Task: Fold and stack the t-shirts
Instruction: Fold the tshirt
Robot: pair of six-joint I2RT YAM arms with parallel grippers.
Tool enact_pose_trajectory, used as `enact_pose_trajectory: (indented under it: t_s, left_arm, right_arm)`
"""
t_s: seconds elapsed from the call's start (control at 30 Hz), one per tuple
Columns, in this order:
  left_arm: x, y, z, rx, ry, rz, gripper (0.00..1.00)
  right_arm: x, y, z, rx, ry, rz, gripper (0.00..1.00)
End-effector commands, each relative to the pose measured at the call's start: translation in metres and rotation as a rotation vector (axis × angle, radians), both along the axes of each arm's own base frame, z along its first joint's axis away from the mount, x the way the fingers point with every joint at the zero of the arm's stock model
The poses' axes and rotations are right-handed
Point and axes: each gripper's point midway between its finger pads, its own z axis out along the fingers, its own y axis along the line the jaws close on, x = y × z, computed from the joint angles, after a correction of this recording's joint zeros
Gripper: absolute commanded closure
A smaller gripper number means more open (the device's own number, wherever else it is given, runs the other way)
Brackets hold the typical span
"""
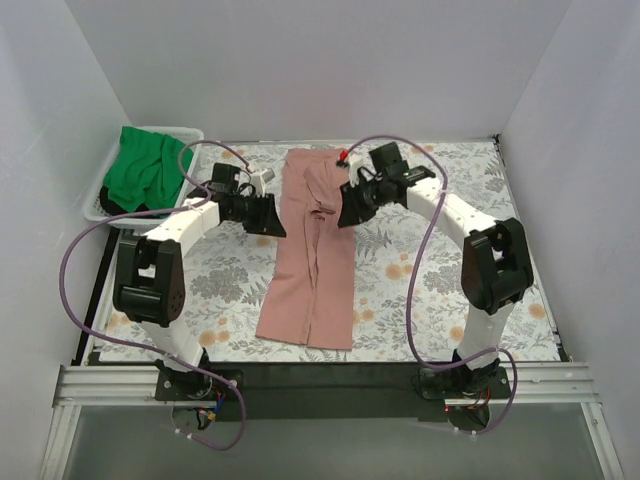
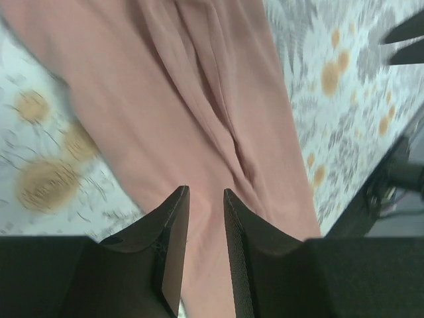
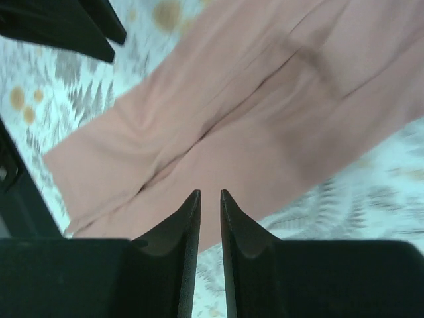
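Note:
The salmon-pink trousers lie folded into a long narrow strip down the middle of the table, creased along their length. The green t-shirt [image 1: 145, 168] is bunched up in the white basket at the back left. My left gripper [image 1: 268, 215] hovers at the strip's left edge, near its upper half. My right gripper [image 1: 350, 208] hovers at its right edge, opposite. In the left wrist view the gripper [image 2: 206, 191] is narrowly open over pink cloth [image 2: 199, 99], holding nothing. The right gripper [image 3: 210, 192] is likewise narrowly open above the pink trousers' edge.
A floral grey-and-orange cloth [image 1: 420, 290] covers the table. The white slotted basket [image 1: 95, 212] stands at the back left corner. White walls close in the left, back and right sides. A purple cable loops beside each arm.

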Motion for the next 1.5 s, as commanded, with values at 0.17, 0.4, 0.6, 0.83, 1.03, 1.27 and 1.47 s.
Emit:
enact_pose_trajectory:
  t_s: [0.17, 0.4, 0.6, 0.83, 1.03, 1.27, 1.47]
  left_arm:
    - [-0.101, -0.014, -0.047, 0.142, 0.04, -0.328, 0.73]
    - [-0.167, -0.019, -0.089, 0.281, 0.122, -0.504, 0.74]
    - [-0.191, -0.036, -0.098, 0.3, 0.162, -0.598, 0.75]
    - [-0.199, -0.062, -0.083, 0.247, 0.139, -0.643, 0.75]
    - [-0.181, -0.065, -0.014, 0.181, -0.187, -0.65, 0.57]
    - [-0.213, -0.042, 0.054, 0.114, -0.589, -0.798, 0.07]
    - [-0.255, -0.018, 0.033, 0.113, -0.62, -1.046, 0.1]
  right_arm:
    - [-0.098, 0.004, -0.084, -0.124, 0.259, 0.182, 0.75]
    - [-0.101, -0.011, -0.131, -0.248, 0.318, 0.174, 0.78]
    - [-0.097, -0.041, -0.166, -0.389, 0.359, 0.136, 0.82]
    - [-0.091, -0.055, -0.148, -0.404, 0.27, 0.149, 0.83]
    - [-0.093, -0.041, -0.06, -0.272, 0.016, 0.275, 0.53]
    - [-0.107, -0.059, 0.014, -0.261, -0.515, 0.451, 0.36]
    - [-0.174, -0.05, 0.024, -0.136, -0.735, 0.716, 0.02]
